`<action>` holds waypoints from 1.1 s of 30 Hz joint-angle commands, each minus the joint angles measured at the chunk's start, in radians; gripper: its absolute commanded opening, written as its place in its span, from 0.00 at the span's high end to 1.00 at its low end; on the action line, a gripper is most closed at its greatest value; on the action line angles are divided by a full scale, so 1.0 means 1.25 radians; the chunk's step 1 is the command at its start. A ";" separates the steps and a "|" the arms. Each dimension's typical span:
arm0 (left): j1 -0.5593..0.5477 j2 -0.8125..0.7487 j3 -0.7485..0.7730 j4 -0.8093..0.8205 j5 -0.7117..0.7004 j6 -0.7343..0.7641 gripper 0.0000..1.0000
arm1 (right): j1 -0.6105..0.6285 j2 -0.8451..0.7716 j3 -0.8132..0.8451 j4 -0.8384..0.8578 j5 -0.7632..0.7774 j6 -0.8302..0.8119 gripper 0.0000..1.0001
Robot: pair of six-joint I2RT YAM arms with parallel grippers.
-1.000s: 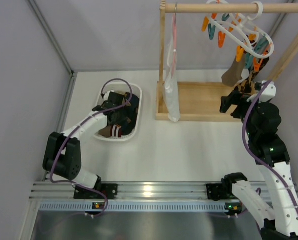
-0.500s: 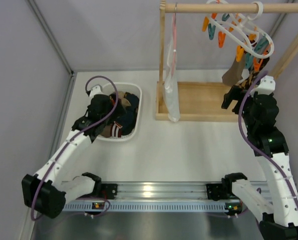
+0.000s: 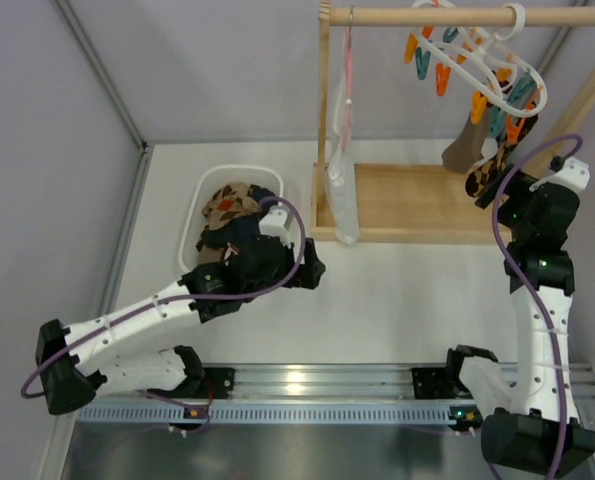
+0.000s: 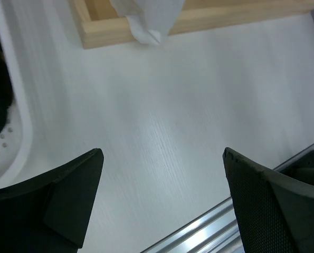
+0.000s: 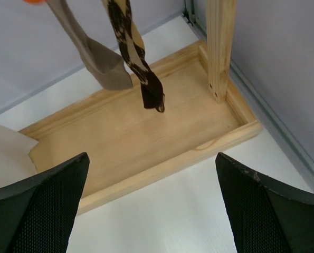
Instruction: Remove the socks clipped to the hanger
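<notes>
Hidden bits: the R wrist view is cutting off the hanger (image 3: pixel 507 66), so only the tip of an orange clip is showing there. Only the lower parts of the taupe sock (image 5: pixel 100 59) & argyle sock (image 5: pixel 136 52) are hanging in, up & ahead of the R gripper (image 5: pixel 152 206), not touching it. The L arm is covering part of the basket (image 3: pixel 191 214). The binned socks (image 3: pixel 231 204) are only partly showing, count unclear.

Vs 1 s ago: the L gripper (image 3: pixel 310 268) isn't reaching into the basket any more. It's hovering over the table (image 4: pixel 162 116), basket now behind & to its left, jaws wide, nothing between. The R gripper is sitting closer under the hanging socks, jaws wide, empty.

Only the top view is showing the hanger on the rail (image 3: pixel 447 16) w/ both socks dangling from it. The L wrist view is adding the basket rim at left, w/ bag (image 4: pixel 146 21) & rack base (image 4: pixel 209 18) ahead.
</notes>
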 commanded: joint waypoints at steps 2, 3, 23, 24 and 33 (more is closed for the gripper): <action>-0.086 0.102 -0.017 0.179 0.026 0.060 0.02 | -0.036 -0.050 -0.097 0.150 -0.029 0.087 0.01; -0.116 0.132 0.009 0.216 0.037 0.072 0.02 | -0.040 -0.062 -0.125 0.166 -0.041 0.087 0.01; -0.205 0.175 -0.029 0.366 0.163 0.194 0.02 | -0.116 0.287 -0.053 0.503 -0.240 -0.021 0.32; -0.205 0.172 -0.032 0.366 0.157 0.199 0.02 | -0.110 0.296 -0.055 0.514 -0.226 -0.023 0.32; -0.205 0.160 -0.032 0.366 0.118 0.209 0.02 | -0.066 0.368 -0.040 0.586 -0.240 -0.058 0.82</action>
